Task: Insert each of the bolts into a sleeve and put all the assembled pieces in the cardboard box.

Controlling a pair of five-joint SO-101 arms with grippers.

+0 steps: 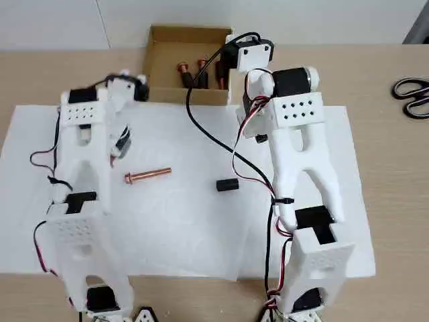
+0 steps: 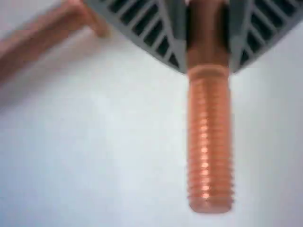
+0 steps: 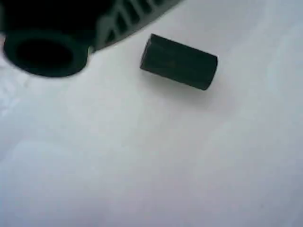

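My left gripper [image 2: 208, 38] is shut on a copper bolt [image 2: 209, 142], whose threaded end sticks out past the grey ribbed fingers [image 2: 142, 23] above the white sheet. A second copper bolt [image 1: 147, 176] lies loose on the sheet, just right of the left gripper [image 1: 119, 142]. In the right wrist view, a black sleeve [image 3: 45, 54] sits in my right gripper [image 3: 61, 33], its bore facing the camera. Another black sleeve [image 1: 228, 184] lies on its side mid-sheet, in front of the right gripper [image 1: 259, 136]. The cardboard box [image 1: 161, 74] at the back holds bolts fitted in sleeves [image 1: 194, 74].
A white sheet [image 1: 174, 228] covers the table between the arms. Scissors [image 1: 412, 94] lie at the far right on the bare wood. Black and red cables [image 1: 214, 144] run from the box area across the sheet to the right arm.
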